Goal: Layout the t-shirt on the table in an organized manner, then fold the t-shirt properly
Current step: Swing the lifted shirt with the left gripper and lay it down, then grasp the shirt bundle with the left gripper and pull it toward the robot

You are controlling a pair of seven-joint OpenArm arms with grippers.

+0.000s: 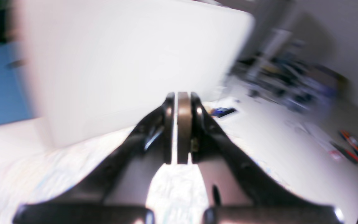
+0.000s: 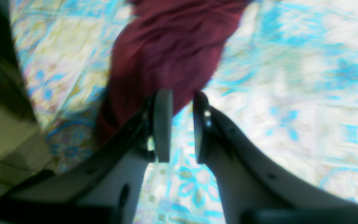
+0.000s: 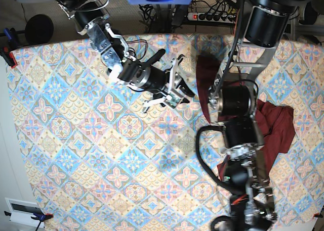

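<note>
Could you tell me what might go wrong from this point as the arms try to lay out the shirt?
The t-shirt lies bunched near the table edge, partly under the left arm, so a pull could drag it off or snag it. The right gripper is open beside the fabric and may pinch several layers. The left gripper looks shut and empty, aimed away.

Left gripper (image 1: 180, 130) apparently closed, right gripper (image 2: 180, 127) slightly parted.

Black arms, silver joints, black hand (image 2: 179, 124) shells
</note>
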